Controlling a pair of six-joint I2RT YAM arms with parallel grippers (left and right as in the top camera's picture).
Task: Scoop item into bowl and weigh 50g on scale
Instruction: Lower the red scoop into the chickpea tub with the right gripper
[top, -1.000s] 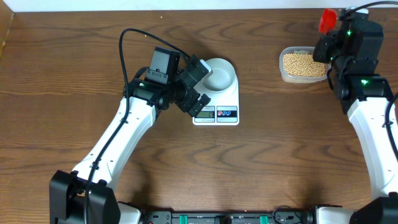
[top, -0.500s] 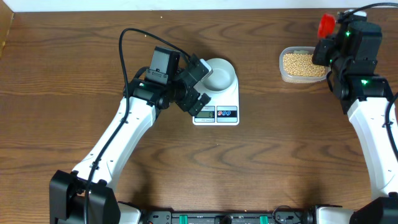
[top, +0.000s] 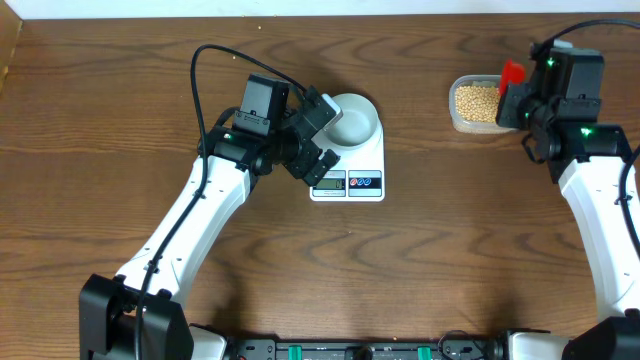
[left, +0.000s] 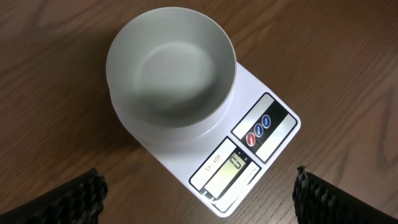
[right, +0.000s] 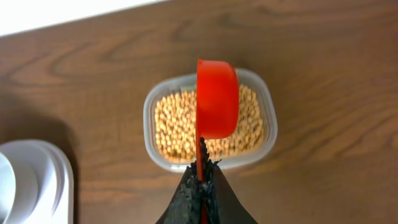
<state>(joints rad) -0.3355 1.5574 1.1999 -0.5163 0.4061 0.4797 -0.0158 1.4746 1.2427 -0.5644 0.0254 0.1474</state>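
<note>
The pale bowl stands empty on the white scale; both also show in the left wrist view, bowl and scale. My left gripper is open beside the bowl's left side, its fingertips wide apart over the scale's front corner. My right gripper is shut on the handle of a red scoop, which hangs over the tan-yellow beans in a clear plastic tub. The beans also show in the overhead view.
The scale's display is lit and shows a single digit, with three round buttons beside it. The table's back edge meets a white surface just behind the tub. Bare wooden tabletop lies between the arms.
My right gripper has swung the red scoop left and down, from beyond the tub's back right corner to over the beans. The left arm, bowl and scale have not moved.
</note>
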